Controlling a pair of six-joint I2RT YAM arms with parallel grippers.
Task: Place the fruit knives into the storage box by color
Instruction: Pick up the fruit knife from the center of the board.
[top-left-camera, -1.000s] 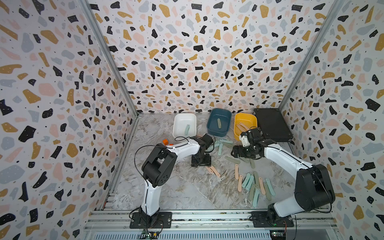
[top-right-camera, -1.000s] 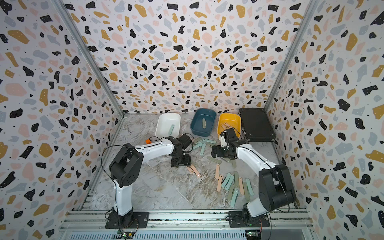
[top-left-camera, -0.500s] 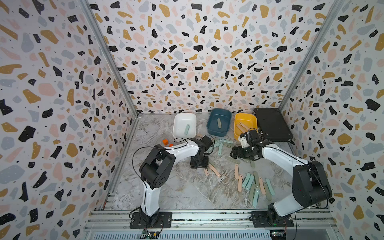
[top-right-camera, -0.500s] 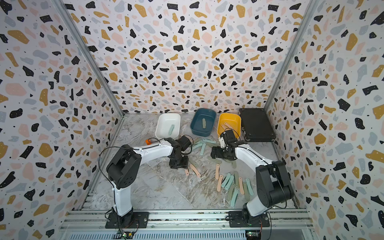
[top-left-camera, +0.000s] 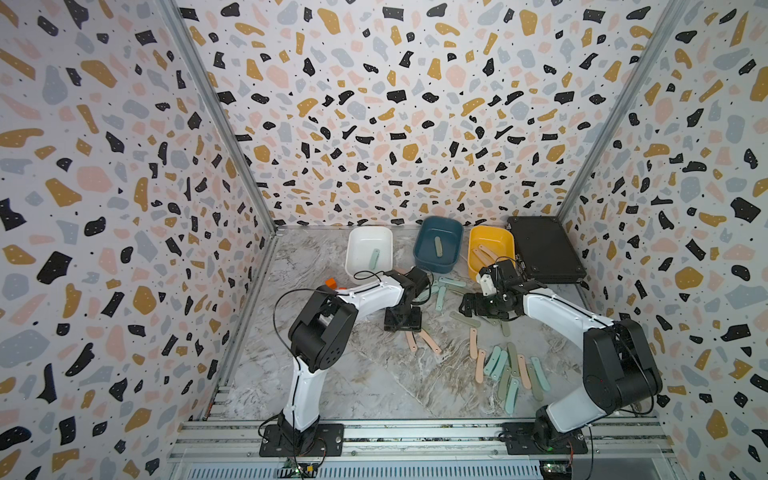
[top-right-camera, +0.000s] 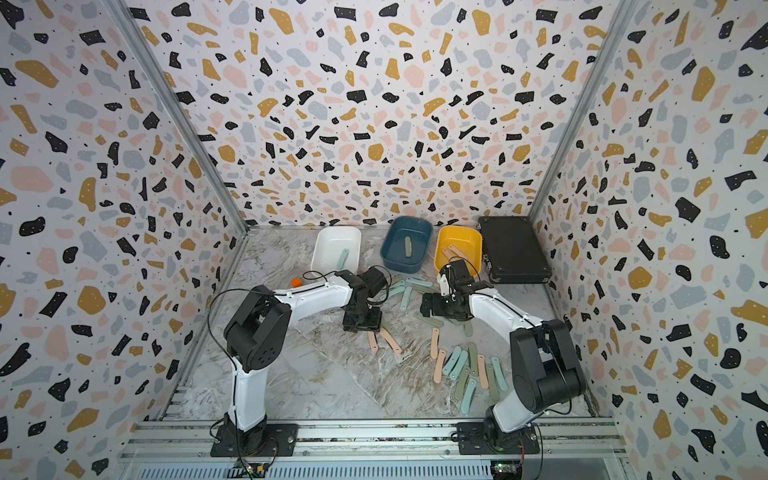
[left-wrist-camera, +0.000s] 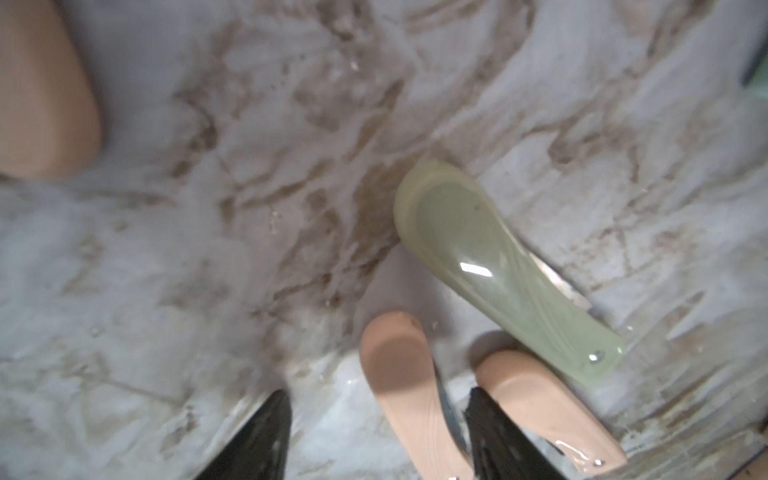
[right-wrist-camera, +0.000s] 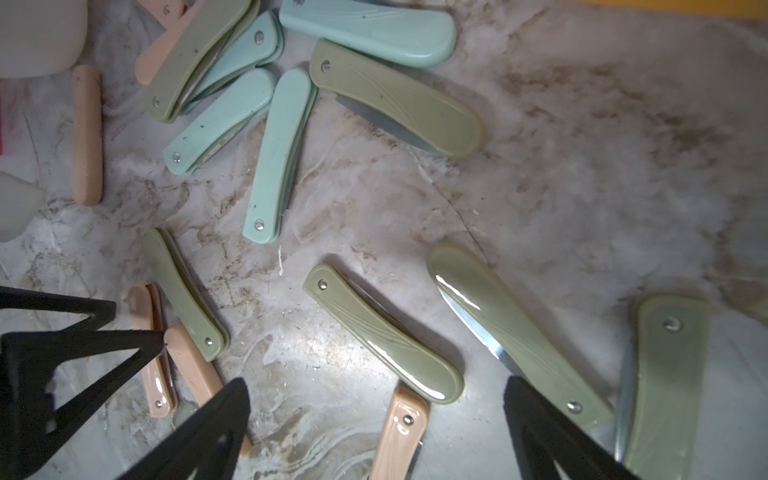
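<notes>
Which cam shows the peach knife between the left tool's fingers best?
Left wrist: the peach knife sits large between the left tool's fingers. Both top views show only its end past the tool. Right wrist: small, partly behind a finger.

The left wrist view is mostly sharp. The peach-pink knife between the fingers of the left gripper runs off its edge. In the right wrist view a sage knife is cut off, and only a strip of the mustard tub shows. In both top views the left arm partly hides the orange block, at the white tub's 8 o'clock.
</notes>
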